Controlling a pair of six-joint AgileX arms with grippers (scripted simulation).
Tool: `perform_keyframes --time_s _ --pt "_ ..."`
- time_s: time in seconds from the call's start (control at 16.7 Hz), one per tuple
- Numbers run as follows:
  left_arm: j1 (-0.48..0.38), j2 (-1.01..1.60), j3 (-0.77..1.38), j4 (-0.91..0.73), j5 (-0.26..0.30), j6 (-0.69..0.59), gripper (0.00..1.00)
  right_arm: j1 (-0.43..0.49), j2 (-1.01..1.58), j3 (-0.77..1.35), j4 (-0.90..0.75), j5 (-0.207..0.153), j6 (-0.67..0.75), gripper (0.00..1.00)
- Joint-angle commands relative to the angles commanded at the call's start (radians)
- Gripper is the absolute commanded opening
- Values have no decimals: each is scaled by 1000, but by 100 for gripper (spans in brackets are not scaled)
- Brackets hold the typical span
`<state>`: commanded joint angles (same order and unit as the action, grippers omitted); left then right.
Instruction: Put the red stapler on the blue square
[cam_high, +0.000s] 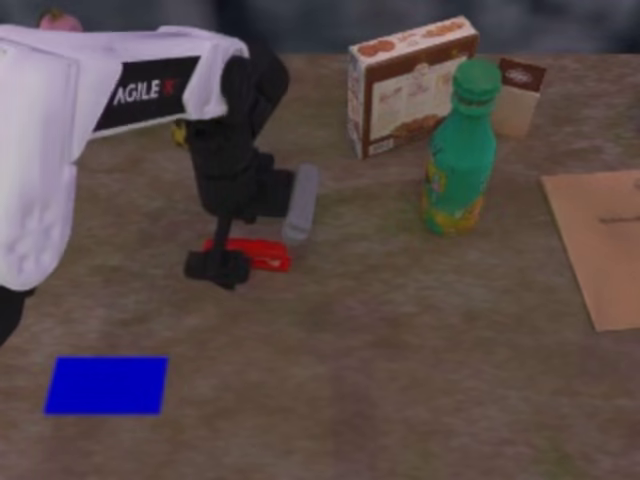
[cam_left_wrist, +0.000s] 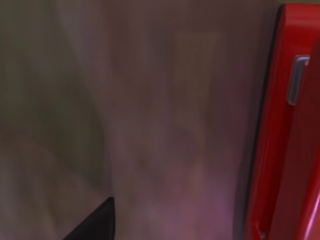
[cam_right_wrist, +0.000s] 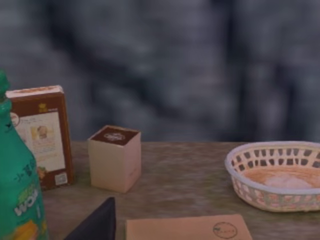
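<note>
The red stapler (cam_high: 262, 254) lies flat on the table left of centre, and its glossy red body (cam_left_wrist: 290, 150) fills one side of the left wrist view. My left gripper (cam_high: 218, 266) hangs low over the stapler's left end. It is open, with one dark fingertip (cam_left_wrist: 100, 225) off the stapler's side over bare table. The blue square (cam_high: 106, 385) lies flat near the front left corner, well apart from the stapler. My right arm is out of the top view. Its open gripper shows only one dark fingertip (cam_right_wrist: 97, 225), back at the table's right.
A brown-and-white box (cam_high: 410, 85), a green bottle (cam_high: 460, 150) and a small tan carton (cam_high: 520, 95) stand at the back right. A tan paper sheet (cam_high: 600, 245) lies at the right edge. A woven basket (cam_right_wrist: 272, 175) sits beyond it in the right wrist view.
</note>
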<state>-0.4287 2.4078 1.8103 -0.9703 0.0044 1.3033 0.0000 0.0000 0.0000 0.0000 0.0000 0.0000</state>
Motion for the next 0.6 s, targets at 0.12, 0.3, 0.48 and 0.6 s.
perform_keyframes --time_s 0.12,0.3,0.48,0.6 --pt "0 0 0 0 0 0 100 0 0 0 0 0 0 100" --pt "0 0 0 0 0 0 85 0 0 0 0 0 0 100" --pt "0 0 0 0 0 0 62 0 0 0 0 0 0 100" --pt "0 0 0 0 0 0 47 0 0 0 0 0 0 100"
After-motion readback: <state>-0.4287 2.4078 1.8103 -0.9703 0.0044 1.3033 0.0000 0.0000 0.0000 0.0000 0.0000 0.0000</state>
